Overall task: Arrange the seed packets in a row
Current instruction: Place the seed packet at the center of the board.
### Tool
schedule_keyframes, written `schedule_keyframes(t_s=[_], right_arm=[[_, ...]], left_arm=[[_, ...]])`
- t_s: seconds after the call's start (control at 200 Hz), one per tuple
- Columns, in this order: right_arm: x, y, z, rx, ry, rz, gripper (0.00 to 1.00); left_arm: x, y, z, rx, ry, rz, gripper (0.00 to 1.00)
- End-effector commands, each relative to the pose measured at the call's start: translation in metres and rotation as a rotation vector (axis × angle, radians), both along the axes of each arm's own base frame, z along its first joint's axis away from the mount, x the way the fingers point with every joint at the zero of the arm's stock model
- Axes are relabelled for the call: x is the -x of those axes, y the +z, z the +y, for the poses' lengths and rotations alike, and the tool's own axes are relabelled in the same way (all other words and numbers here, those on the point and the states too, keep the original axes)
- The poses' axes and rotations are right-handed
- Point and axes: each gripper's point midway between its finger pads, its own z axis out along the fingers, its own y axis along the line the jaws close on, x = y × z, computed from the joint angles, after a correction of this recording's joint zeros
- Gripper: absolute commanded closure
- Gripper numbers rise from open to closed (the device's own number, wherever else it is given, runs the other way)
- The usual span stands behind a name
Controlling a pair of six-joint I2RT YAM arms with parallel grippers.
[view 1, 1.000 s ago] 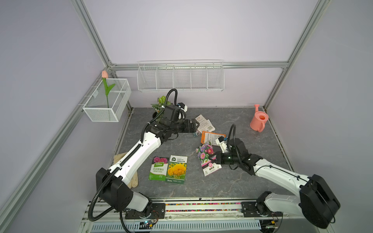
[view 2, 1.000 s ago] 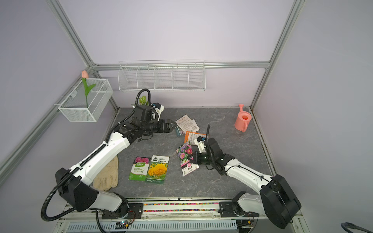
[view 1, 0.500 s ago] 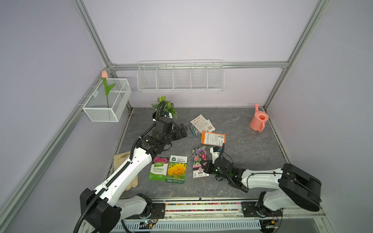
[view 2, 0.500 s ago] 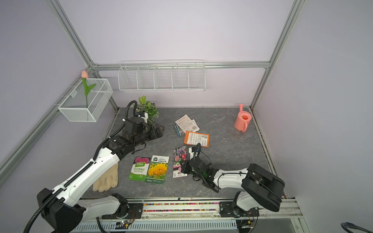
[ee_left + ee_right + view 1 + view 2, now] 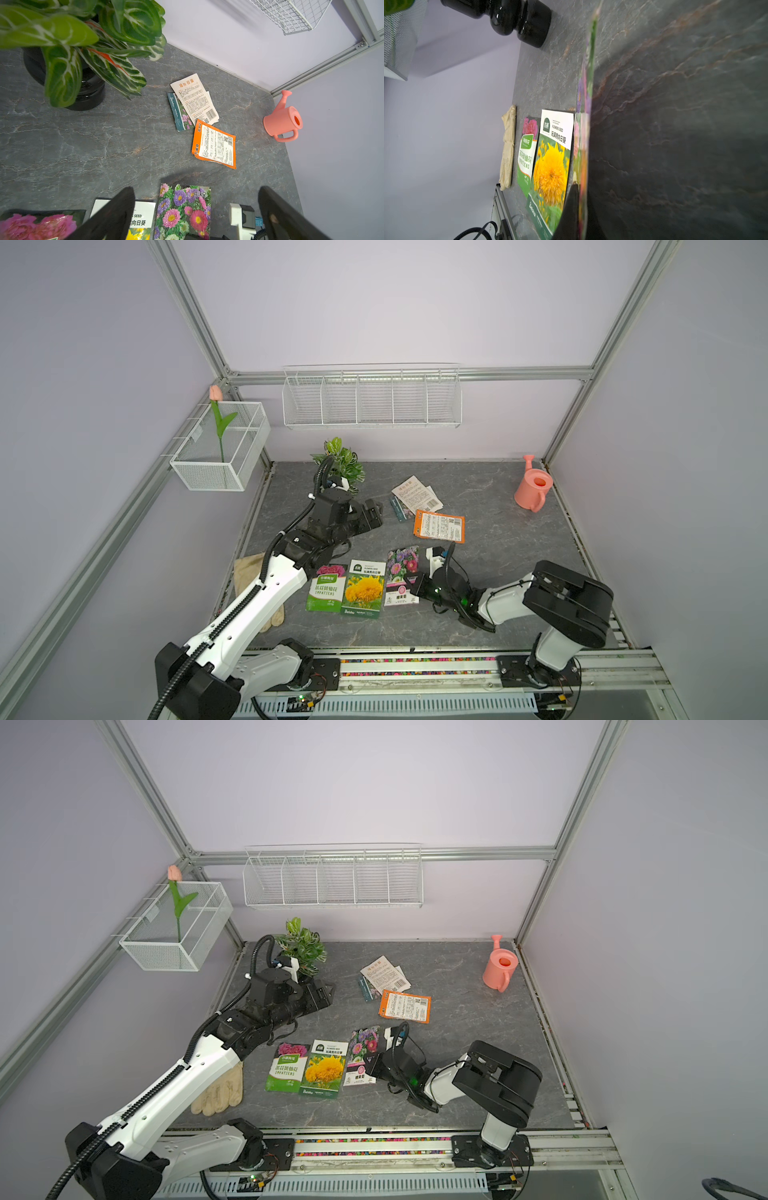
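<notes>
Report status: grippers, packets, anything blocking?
Right gripper shut on aster packet, third in row after impatiens packet and sunflower packet. Left gripper open, empty. Back: white packet overlaps teal packet, orange packet beside. Nothing seen blocking.

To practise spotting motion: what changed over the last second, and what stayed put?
The right gripper, shut on the aster packet, carried it forward and leftward, beside the sunflower packet. The open left gripper drew back from the back packets. Every other packet, the glove and the can stayed put.
</notes>
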Motion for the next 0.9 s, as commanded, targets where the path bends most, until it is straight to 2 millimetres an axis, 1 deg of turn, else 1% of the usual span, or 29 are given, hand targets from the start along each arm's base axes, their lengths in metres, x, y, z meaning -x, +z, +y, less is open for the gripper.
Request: schedule_keyframes(t_s=[0.0, 0.22, 0.355, 0.535, 0.775, 0.895], right_arm=[[-0.007, 0.009, 0.013, -0.057, 0.02, 0.007, 0.93], [-0.013, 0.005, 0.023, -0.068, 0.044, 0.027, 0.93], [-0.014, 0.005, 0.015, -0.074, 0.025, 0.021, 0.93], [-0.012, 0.016, 0.01, -0.088, 0.027, -0.003, 0.93], [-0.01, 0.008, 0.002, -0.079, 0.007, 0.013, 0.93], [-0.011, 0.004, -0.005, -0.06, -0.016, 0.018, 0.93]], left_arm=[[0.0, -0.001, 0.002, 0.017, 0.016, 0.001, 0.05], [0.0, -0.003, 0.002, 0.008, 0.014, 0.004, 0.05], [0.001, -0.004, 0.003, 0.009, 0.017, 0.005, 0.05], [0.0, -0.006, 0.003, 0.008, 0.017, 0.007, 0.05], [0.0, -0.006, 0.003, 0.009, 0.018, 0.007, 0.05], [0.001, -0.006, 0.004, 0.007, 0.021, 0.007, 0.05]])
